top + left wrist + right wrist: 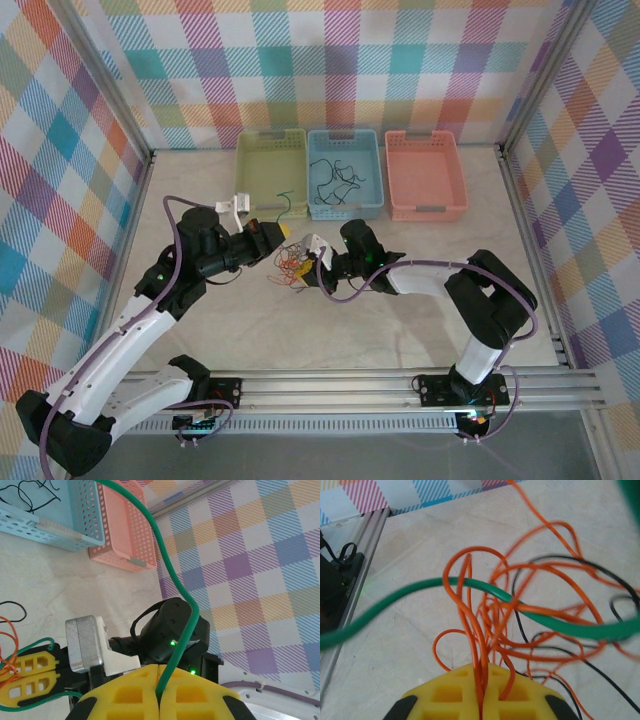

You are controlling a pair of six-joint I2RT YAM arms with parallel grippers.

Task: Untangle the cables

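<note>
The cables lie as a small orange and black tangle on the table between my two grippers. In the left wrist view my left gripper is shut on a green cable, which arcs up and away from its yellow pads. The right wrist view has my right gripper shut on several orange cables that loop upward. The green cable runs across them and a black cable curls behind. From above, the left gripper and the right gripper sit close together over the tangle.
Three baskets stand along the back wall: a yellow-green one, a blue one holding black cables, and a pink one. An aluminium rail runs along the near edge.
</note>
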